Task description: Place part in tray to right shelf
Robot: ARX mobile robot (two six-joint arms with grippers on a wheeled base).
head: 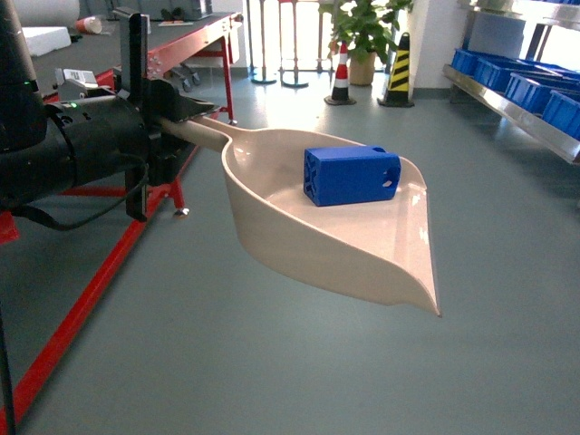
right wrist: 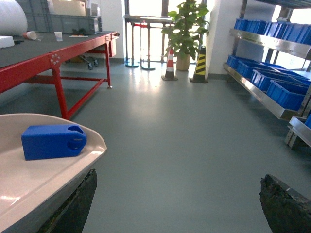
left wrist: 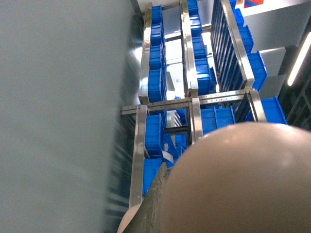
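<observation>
Head view: my left pincer (head: 172, 122) sits at left of frame, clenched on the handle of the tray (head: 272, 213). Tray is in the air above the grey floor (head: 290, 362), lip pointing toward lower right of frame, tilted slightly down that way.

The part (head: 352, 175) lies inside the tray, on the flat bottom toward the upper right side wall, holed end facing right. It rests on the tray and touches neither pincer.

Right wrist view: same part (right wrist: 52, 141) at left of frame, lying on its side in the tray (right wrist: 29, 184), just inside the curved rim. My right pincer (right wrist: 177, 204) is released: two dark fingertips (right wrist: 284, 206) at the bottom corners, wide gap, only floor between them. The left one sits under the tray edge; can't tell if it touches.

Right shelf (head: 517, 100) is at upper right of the head view, steel rail with blue crates (head: 544, 86) on it, well apart from the tray. In the right wrist view the shelf (right wrist: 262, 94) runs along the right edge with the same crates (right wrist: 284, 92).

Left wrist view: mostly the tray's pale underside (left wrist: 243, 179) filling lower right; behind it the steel rack (left wrist: 189, 104) with blue crates (left wrist: 155, 56), seen rotated. A dark pincer tip is visible there at bottom centre.

Red-framed worktop (head: 118, 227) along the left of the head view. Potted plant (head: 362, 36) and traffic cones (head: 342, 77) at top centre, far back.
</observation>
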